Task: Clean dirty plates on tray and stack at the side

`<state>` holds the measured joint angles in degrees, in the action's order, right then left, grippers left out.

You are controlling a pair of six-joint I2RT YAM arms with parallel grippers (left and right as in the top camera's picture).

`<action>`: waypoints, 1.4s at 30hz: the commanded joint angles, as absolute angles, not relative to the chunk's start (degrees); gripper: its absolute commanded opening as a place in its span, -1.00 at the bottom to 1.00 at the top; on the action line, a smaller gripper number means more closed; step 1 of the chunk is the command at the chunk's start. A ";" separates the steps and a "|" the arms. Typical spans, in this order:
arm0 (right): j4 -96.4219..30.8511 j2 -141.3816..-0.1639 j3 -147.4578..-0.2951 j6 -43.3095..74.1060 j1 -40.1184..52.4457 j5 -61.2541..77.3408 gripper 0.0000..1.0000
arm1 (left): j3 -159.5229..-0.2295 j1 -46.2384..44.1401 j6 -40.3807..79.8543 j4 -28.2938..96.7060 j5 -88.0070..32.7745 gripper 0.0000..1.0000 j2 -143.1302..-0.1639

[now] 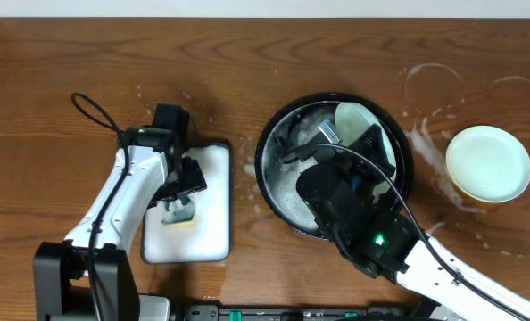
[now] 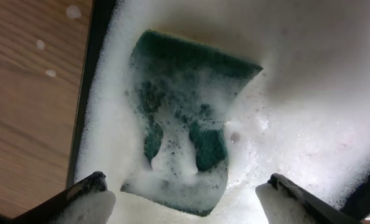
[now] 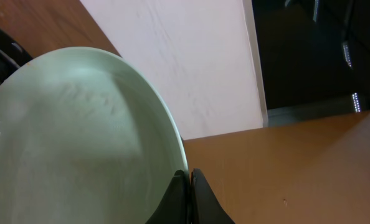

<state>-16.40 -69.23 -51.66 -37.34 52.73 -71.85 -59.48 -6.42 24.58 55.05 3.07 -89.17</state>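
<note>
My right gripper (image 1: pixel 372 141) is shut on the rim of a pale mint-green plate (image 1: pixel 359 123) and holds it tilted over the black tray (image 1: pixel 274 183). In the right wrist view the plate (image 3: pixel 73 143) fills the left side, pinched at its edge by the fingers (image 3: pixel 189 177). Two more plates (image 1: pixel 488 162), a mint one on a yellow one, are stacked at the right. My left gripper (image 1: pixel 178 192) is open just above a green sponge (image 2: pixel 185 118) lying in foam; its foam-covered fingers (image 2: pixel 185 196) straddle the sponge's near end.
The sponge lies in a white rectangular sponge tray (image 1: pixel 213 227) with a black rim, left of the black tray. Water marks and suds (image 1: pixel 430 143) spot the wood between the black tray and the stack. The left arm's cable (image 1: pixel 91 111) loops at the far left.
</note>
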 commanded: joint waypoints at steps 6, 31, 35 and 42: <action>-16.05 -68.36 -52.60 -36.40 53.67 -73.69 -0.98 | -59.51 -6.17 24.45 55.16 3.20 0.64 -89.17; -16.05 -68.36 -52.60 -28.58 52.51 -73.60 -0.98 | -59.51 -6.17 24.45 55.16 3.20 0.65 -89.17; -16.01 -68.38 -52.60 -27.24 51.99 -72.58 -0.98 | -59.51 -6.17 24.43 55.13 3.20 0.65 -89.17; -16.12 -68.38 -52.60 -27.22 50.70 -72.38 -0.98 | -59.51 -6.17 24.45 55.16 3.20 0.65 -89.17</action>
<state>-16.40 -69.23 -51.66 -28.99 51.92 -71.59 -59.48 -6.42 24.58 55.05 3.07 -89.17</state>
